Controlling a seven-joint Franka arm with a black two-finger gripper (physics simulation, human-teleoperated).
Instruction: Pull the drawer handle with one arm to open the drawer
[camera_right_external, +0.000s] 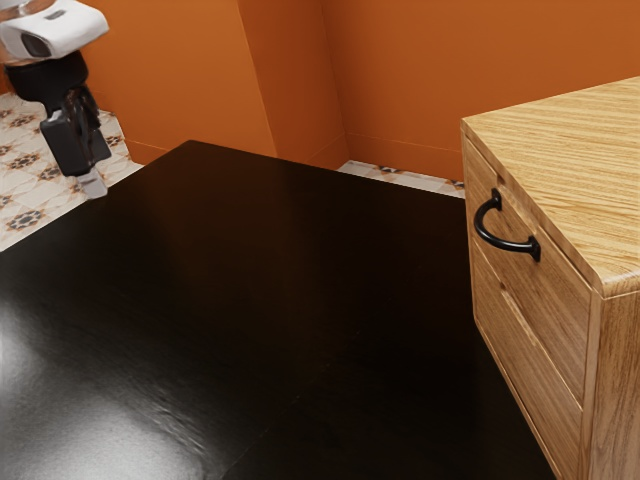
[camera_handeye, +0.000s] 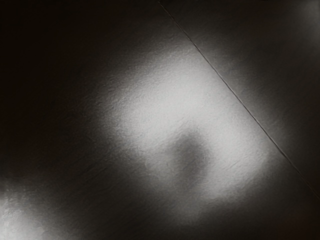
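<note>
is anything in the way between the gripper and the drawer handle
Nothing visible does. The gripper hangs at the exterior view's upper left, the drawer handle at its right, with only the black table top between them.

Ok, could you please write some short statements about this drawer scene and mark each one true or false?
1. The gripper holds the drawer handle. False: it hangs at the exterior view's upper left, well apart from the handle.
2. The handle is black and curved. True.
3. The top drawer is pulled far out. False: its front looks level with the lower panel.
4. The table is black and glossy. True.
</note>
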